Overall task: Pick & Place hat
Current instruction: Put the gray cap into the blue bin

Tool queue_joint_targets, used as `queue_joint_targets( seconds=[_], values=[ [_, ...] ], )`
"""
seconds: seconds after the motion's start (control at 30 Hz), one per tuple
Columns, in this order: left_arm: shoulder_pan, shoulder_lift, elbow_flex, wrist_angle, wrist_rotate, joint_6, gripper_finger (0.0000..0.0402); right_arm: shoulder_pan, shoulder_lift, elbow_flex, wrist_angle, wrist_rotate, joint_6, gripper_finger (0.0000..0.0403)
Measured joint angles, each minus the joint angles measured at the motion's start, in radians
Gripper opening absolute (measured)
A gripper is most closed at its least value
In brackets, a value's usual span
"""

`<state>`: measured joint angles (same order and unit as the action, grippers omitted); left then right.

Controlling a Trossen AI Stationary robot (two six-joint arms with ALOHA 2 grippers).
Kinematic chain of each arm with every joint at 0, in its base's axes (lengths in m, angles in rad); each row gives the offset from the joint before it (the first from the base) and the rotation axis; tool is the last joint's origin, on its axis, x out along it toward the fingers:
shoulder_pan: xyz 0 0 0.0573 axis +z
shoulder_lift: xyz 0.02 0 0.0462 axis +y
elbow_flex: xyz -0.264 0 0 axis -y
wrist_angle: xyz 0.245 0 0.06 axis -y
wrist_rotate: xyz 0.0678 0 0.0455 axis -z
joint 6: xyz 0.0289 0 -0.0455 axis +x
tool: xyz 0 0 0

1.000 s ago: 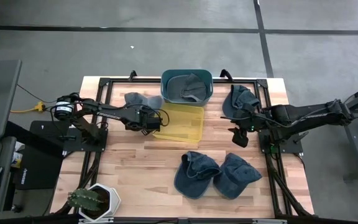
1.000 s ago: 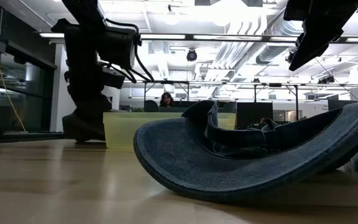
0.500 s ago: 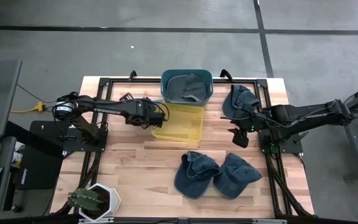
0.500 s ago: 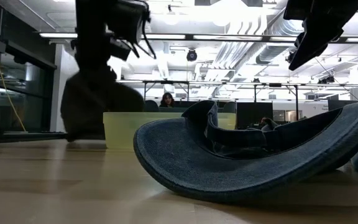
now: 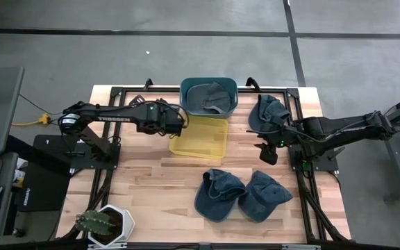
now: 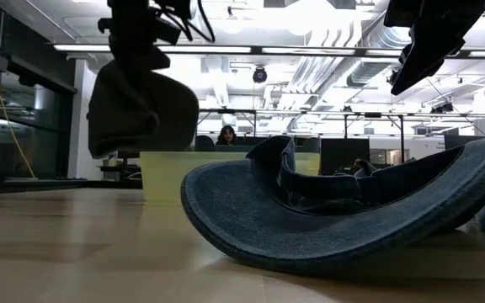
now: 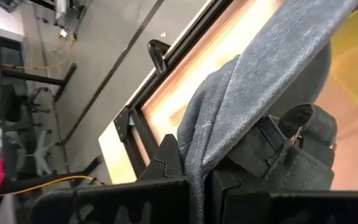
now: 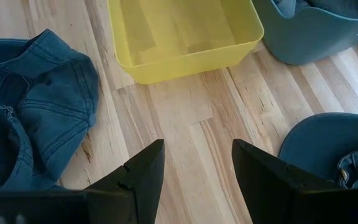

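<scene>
One hat (image 7: 241, 118) hangs from my left gripper (image 7: 194, 177), whose fingers are clamped tight on a fold of its denim. It is raised clear of the table (image 5: 151, 180), beside the yellow tray (image 5: 201, 137). Judging by how it droops, it is light, with a soft crown but a stiff brim. It should not slip or break, but it will swing and sag. A pinch on the thick seamed edge or the strap looks like the surest hold, since a single thin layer may pull free. My left wrist view shows the cloth caught between my fingers, which the high view hides under the arm. Only the low view shows the hat dangling as a dark bundle above the wood. Farther off, the high view lays out the blue bin (image 5: 209, 96) just beyond the tray, already holding hats. My right gripper (image 5: 267, 152) waits across the table with its fingers parted around nothing, and its wrist view shows bare wood between them.
</scene>
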<state>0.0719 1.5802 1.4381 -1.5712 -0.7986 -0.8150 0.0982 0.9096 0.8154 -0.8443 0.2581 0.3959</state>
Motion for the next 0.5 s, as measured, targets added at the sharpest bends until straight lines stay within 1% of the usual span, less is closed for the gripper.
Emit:
queue_joint_targets(
  seconds=[0.17, 0.3, 0.5],
  values=[
    [0.0, 0.0, 0.048, 0.0, 0.002, -0.001, 0.0, 0.0, 0.0, 0.0, 0.065, -0.003, 0.023, 0.0183],
    [0.0, 0.0, 0.094, 0.0, -0.005, -0.009, 0.0, 0.0, 0.0, 0.0, 0.179, -0.003, 0.024, 0.0183],
    [0.0, 0.0, 0.174, 0.0, -0.028, -0.002, 0.0, 0.0, 0.0, 0.0, 0.37, -0.006, -0.019, 0.0183]
  ],
)
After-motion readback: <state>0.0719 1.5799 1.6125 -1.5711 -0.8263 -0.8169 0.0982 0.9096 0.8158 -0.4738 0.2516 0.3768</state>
